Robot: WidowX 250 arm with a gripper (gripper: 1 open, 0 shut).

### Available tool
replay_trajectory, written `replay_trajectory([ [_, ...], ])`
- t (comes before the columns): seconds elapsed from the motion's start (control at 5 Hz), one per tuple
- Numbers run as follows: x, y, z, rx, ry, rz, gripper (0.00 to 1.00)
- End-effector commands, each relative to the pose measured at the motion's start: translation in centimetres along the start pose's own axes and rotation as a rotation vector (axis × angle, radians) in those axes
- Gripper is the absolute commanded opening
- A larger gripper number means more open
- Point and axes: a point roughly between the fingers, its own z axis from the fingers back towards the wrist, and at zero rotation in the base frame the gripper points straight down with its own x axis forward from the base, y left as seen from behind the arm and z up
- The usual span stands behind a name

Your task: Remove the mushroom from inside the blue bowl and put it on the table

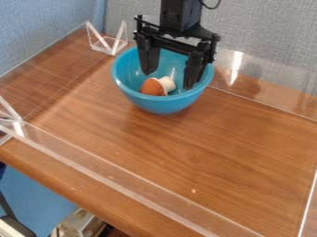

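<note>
The blue bowl [165,90] sits on the far part of the counter [186,148], close to the back edge and a little left of the middle. It is a deep, glossy bowl standing upright on the brown wood-grain surface. Inside it lies the mushroom [155,86], resting low near the middle of the bowl, toward the front rim; its orange-brown cap shows clearly, with a paler patch beside it that is probably the stem, though the view is too small to be sure.

The gripper [175,68] hangs over the bowl, pointing straight down from a black arm that comes in from the top of the view. Its jaws are spread wide apart, one dark finger [150,59] reaching down over the left half of the bowl and the other over the right rim area. Nothing is held between them. The left finger ends just above the mushroom; whether it touches the cap cannot be told from this angle.

Low clear acrylic walls [106,39] border the counter, with a triangular brace at the far left corner and another at the left edge.
</note>
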Motion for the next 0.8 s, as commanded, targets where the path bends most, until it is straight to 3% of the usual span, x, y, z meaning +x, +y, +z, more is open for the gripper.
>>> replay_trajectory([
  [0.0,1.6,1.5,-0.3,0.009,-0.005,0.020,1.00],
  [0.2,3.5,3.5,-1.0,0.023,-0.014,0.044,1.00],
  [0.6,4.5,4.9,-3.9,0.031,0.005,0.077,1.00],
])
